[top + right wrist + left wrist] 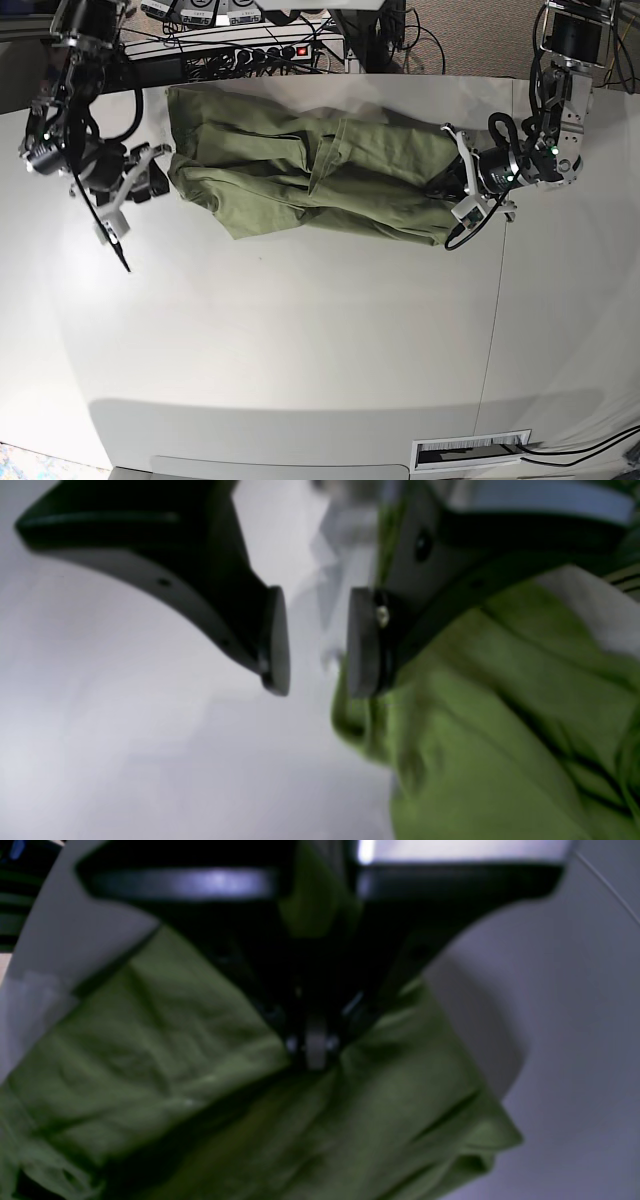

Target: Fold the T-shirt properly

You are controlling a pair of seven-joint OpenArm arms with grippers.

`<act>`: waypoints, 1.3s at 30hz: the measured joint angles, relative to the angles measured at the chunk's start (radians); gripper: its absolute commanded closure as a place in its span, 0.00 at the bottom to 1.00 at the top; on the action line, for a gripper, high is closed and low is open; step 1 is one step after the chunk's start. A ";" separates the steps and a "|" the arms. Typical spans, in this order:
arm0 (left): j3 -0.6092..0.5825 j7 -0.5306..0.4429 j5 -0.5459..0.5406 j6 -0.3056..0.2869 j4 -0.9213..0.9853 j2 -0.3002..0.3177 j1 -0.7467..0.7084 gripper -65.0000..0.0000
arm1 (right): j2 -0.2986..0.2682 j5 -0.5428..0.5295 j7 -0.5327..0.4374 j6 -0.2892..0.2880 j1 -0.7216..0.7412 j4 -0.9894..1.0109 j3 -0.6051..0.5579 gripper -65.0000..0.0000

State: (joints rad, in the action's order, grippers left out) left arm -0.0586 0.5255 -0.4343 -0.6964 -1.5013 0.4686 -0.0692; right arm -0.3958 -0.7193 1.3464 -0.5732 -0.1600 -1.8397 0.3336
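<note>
Green T-shirt (175, 1065) lies bunched along the tabletop's (300, 350) far side; left gripper (315, 1050) jaws pinch its edge, right gripper (317, 640) jaws gape empty beside it. One-sided pulling risks dragging it crooked.

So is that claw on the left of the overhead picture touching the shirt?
Apart. In the right wrist view the right gripper stands open, with bare table showing between its pads and nothing pinched; the shirt lies just beside one pad.
</note>
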 measured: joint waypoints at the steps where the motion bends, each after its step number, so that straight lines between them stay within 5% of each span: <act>1: 0.000 0.000 0.000 0.000 0.000 0.000 0.000 1.00 | 0.000 -0.003 -0.003 0.000 -0.021 0.000 0.005 0.58; 12: 0.000 0.000 0.000 0.000 0.000 0.000 0.000 1.00 | 0.031 -0.001 -0.068 0.001 -0.098 0.067 0.007 0.57; 20: 0.000 -0.001 0.000 0.000 0.000 0.000 0.000 1.00 | 0.078 -0.107 -0.174 -0.020 -0.075 0.231 0.014 0.57; 27: 0.000 -0.001 0.000 0.000 0.000 0.000 0.000 1.00 | 0.080 -0.132 -0.172 -0.019 -0.055 0.257 0.017 0.57; 34: 0.000 -0.001 0.000 0.000 0.000 0.000 0.000 1.00 | 0.163 -0.124 -0.126 -0.012 0.005 0.262 0.017 0.57; 39: 0.000 -0.001 0.000 0.000 0.000 0.000 0.000 1.00 | 0.163 -0.124 -0.116 -0.011 0.016 0.262 -0.019 0.57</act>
State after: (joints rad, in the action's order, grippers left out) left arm -0.0586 0.5247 -0.4343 -0.6964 -1.5009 0.4686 -0.0692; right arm -0.2333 -0.8429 1.2308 -0.5842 -0.1440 -1.5776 0.3141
